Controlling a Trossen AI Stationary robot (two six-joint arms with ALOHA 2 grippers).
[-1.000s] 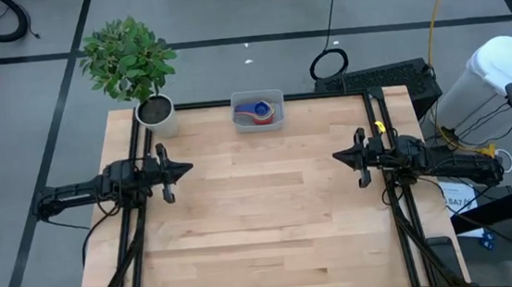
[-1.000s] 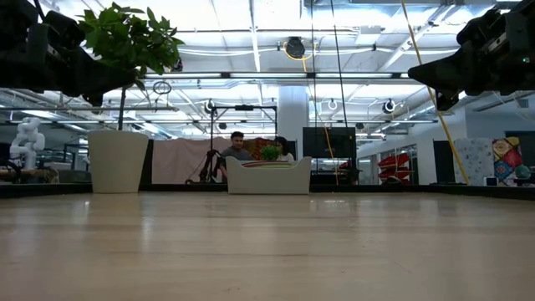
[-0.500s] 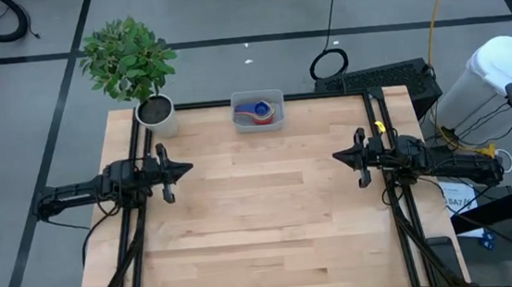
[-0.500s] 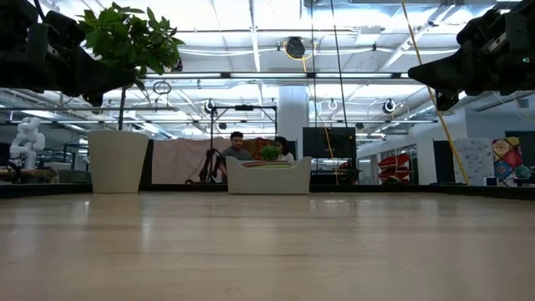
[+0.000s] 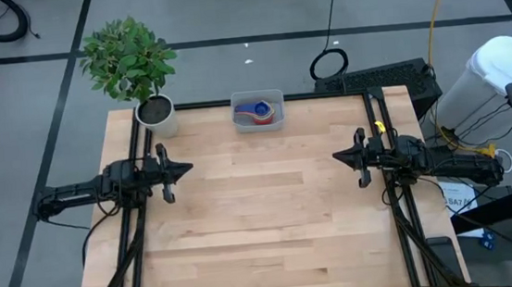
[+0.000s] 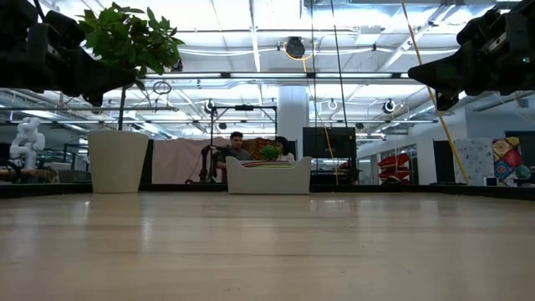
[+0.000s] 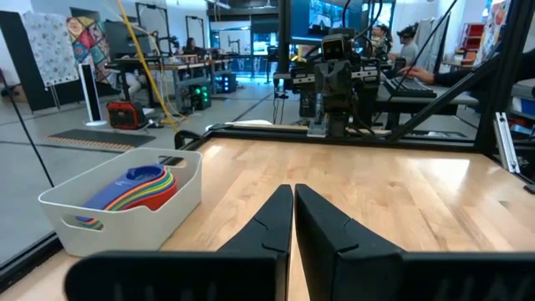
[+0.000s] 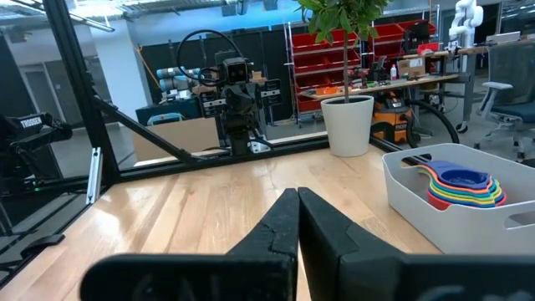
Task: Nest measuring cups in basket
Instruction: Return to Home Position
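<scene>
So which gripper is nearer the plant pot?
Left. The left gripper sits close to the plant pot on the left of the table; the right gripper is at the opposite side.

Fig. Room around my counter (image 5: 262, 208), a pale wooden top in a black frame. From above, the grey floor (image 5: 28, 89) carries dark lines. A black cable coil (image 5: 329, 64) lies beyond the far edge, a yellow cable (image 5: 433, 26) runs near the far right corner, and a potted plant (image 5: 128, 62) stands at the far left corner. At counter height, a bright ceiling with strip lights (image 6: 251, 17), a white pillar (image 6: 292, 117) and two seated persons (image 6: 236, 146) show behind. Red shelving (image 8: 401, 38) faces my right wrist camera.
</scene>
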